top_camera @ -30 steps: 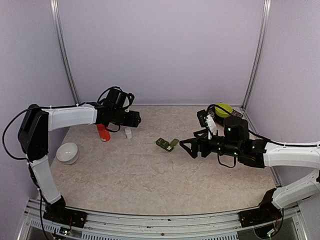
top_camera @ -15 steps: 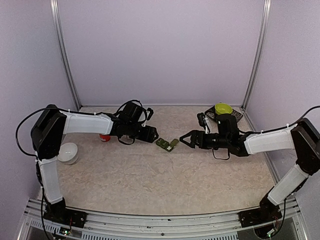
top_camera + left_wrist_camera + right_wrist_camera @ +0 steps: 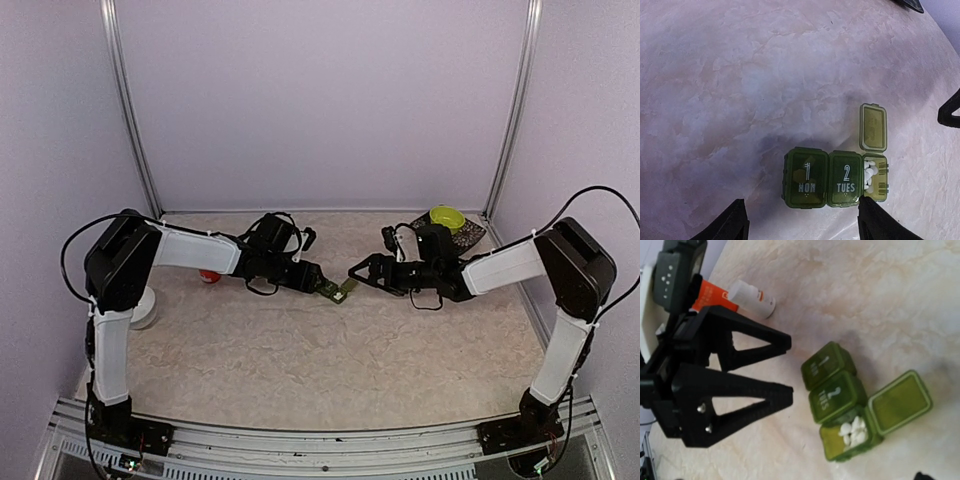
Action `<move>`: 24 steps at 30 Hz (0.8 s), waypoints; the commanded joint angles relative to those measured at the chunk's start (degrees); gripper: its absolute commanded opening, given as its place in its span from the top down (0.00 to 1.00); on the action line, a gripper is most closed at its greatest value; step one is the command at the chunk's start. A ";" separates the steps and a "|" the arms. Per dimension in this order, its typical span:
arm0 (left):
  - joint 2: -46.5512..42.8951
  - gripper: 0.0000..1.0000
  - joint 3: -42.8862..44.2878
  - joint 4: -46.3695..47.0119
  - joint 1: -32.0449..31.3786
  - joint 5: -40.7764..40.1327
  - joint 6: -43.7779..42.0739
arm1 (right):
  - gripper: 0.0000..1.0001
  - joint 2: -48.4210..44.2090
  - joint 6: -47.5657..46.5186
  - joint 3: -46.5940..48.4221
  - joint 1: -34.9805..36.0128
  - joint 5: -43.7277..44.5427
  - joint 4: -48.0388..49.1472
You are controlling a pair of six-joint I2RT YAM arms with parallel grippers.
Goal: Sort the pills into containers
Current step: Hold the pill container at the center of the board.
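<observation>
The green pill organizer (image 3: pixel 835 180) lies mid-way across the marbled table (image 3: pixel 300 360), MON and TUES lids shut and the third compartment open on white pills (image 3: pixel 870 175). Flanking it, the left gripper (image 3: pixel 319 284) and right gripper (image 3: pixel 354 272) have their fingers spread and hold nothing.

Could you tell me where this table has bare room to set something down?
The near half of the table, from the containers to the near edge, is bare, as is the strip just beyond them. The middle is crowded: the left hand and right hand flank the containers.
</observation>
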State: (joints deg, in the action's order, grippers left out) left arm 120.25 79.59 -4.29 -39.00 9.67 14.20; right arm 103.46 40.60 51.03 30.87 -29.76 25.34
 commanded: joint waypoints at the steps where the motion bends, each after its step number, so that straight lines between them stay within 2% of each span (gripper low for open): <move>1: 1.94 0.26 1.52 2.59 1.13 3.18 0.67 | 0.03 2.00 -0.04 2.22 -0.88 0.21 0.57; 9: 3.62 0.27 1.80 5.61 3.03 8.55 1.80 | 0.03 4.50 0.39 2.85 -1.82 -0.23 1.67; 17: 6.51 0.29 4.18 4.50 2.93 9.04 1.23 | 0.04 6.99 0.67 3.92 -1.91 -1.01 2.63; 24: 8.06 0.35 5.05 3.94 3.01 8.70 1.10 | 0.05 8.24 0.55 4.65 -1.91 -1.40 3.49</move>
State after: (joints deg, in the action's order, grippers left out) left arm 127.02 83.48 -0.25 -36.03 17.85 15.59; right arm 110.48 41.23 53.98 29.47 -30.39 26.96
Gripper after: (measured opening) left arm 0.662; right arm 0.956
